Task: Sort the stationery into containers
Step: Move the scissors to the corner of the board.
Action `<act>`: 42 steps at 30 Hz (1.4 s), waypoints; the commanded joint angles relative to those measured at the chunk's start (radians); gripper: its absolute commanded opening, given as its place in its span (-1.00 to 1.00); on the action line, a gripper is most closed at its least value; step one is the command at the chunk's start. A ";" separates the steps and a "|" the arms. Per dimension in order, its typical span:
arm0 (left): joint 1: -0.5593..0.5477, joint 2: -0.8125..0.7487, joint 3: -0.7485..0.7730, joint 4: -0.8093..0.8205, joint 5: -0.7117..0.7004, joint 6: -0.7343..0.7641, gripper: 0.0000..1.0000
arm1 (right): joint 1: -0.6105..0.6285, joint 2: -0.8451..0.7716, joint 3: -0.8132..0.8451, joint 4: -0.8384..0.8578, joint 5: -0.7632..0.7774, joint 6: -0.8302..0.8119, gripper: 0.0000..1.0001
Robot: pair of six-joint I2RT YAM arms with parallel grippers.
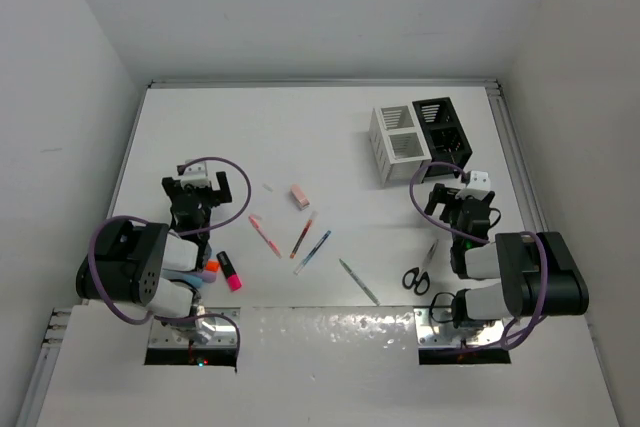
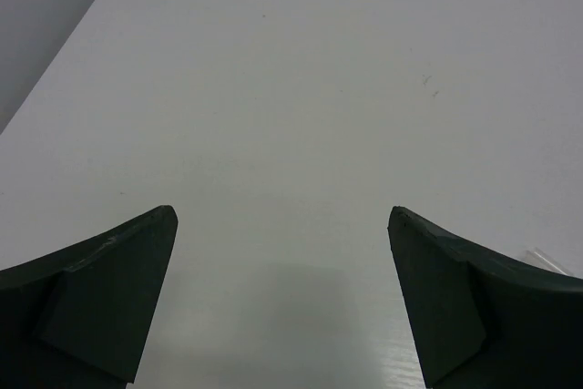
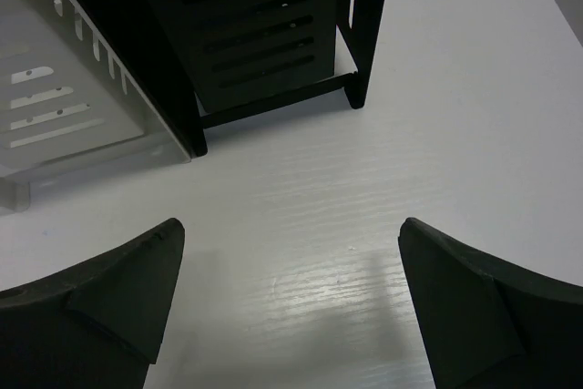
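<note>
The white organiser (image 1: 398, 142) and the black organiser (image 1: 441, 127) stand side by side at the back right. They also show in the right wrist view, white (image 3: 64, 97) and black (image 3: 255, 25). My right gripper (image 1: 455, 179) (image 3: 291, 225) is open and empty just in front of them. Mid-table lie a pink eraser (image 1: 298, 196), a pink pen (image 1: 265, 235), a red pen (image 1: 303, 235), a blue pen (image 1: 313, 252) and a grey pen (image 1: 358, 282). Black-handled scissors (image 1: 420, 272) lie by the right arm. A pink highlighter (image 1: 230, 270) lies by the left arm. My left gripper (image 1: 197, 175) (image 2: 282, 220) is open over bare table.
An orange highlighter (image 1: 208, 269) is partly hidden under the left arm. A small clear piece (image 1: 268, 187) lies left of the eraser. White walls close in the table at the back and both sides.
</note>
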 commanded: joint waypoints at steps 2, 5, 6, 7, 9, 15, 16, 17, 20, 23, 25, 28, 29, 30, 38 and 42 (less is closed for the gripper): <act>-0.009 -0.023 0.002 0.066 -0.005 -0.019 0.99 | 0.002 -0.022 -0.050 0.068 -0.012 -0.005 0.98; -0.009 -0.024 0.002 0.063 -0.005 -0.021 0.99 | 0.006 -0.185 0.071 -0.229 -0.019 -0.016 0.98; -0.009 -0.024 0.002 0.063 -0.005 -0.021 0.99 | 0.006 -0.222 0.108 -0.397 -0.020 -0.025 0.98; -0.010 -0.026 0.001 0.068 -0.006 -0.019 0.99 | 0.008 -0.278 0.186 -0.467 -0.031 -0.051 0.98; -0.012 -0.047 -0.001 0.089 0.026 0.008 0.99 | 0.008 -0.325 0.276 -0.684 -0.045 -0.168 0.98; 0.007 -0.173 0.554 -0.844 0.158 0.160 0.99 | 0.153 -0.391 0.634 -1.154 0.220 -0.529 0.98; 0.002 -0.175 0.635 -0.928 0.089 0.148 0.99 | 0.178 -0.389 0.678 -1.183 0.233 -0.566 0.98; -0.001 -0.182 0.647 -0.941 0.061 0.160 0.99 | 0.186 -0.388 0.699 -1.206 0.239 -0.577 0.98; -0.039 -0.237 0.628 -0.919 -0.011 0.227 0.99 | 0.180 -0.391 0.771 -1.257 0.316 -0.259 0.98; -0.058 -0.273 0.642 -0.967 -0.037 0.168 0.99 | 0.123 -0.373 0.832 -1.490 0.043 -0.070 -0.11; -0.068 -0.284 0.653 -1.027 -0.077 0.089 0.99 | 0.130 -0.346 0.832 -1.570 0.040 0.128 -0.51; -0.084 -0.310 0.618 -1.038 -0.126 0.019 0.99 | 0.155 -0.343 0.767 -1.673 0.041 0.347 -0.26; -0.085 -0.322 0.604 -1.032 -0.134 0.015 0.99 | 0.172 -0.351 0.740 -1.697 0.063 0.449 -0.18; -0.087 -0.325 0.583 -1.023 -0.138 0.013 0.99 | 0.204 -0.371 0.682 -1.705 0.081 0.495 -0.11; -0.091 -0.327 0.524 -0.923 -0.161 0.028 0.99 | 0.363 -0.425 0.527 -1.874 0.133 0.742 -0.17; -0.091 -0.307 0.521 -0.883 -0.152 0.013 0.99 | 0.423 -0.440 0.447 -1.857 0.068 0.741 -0.30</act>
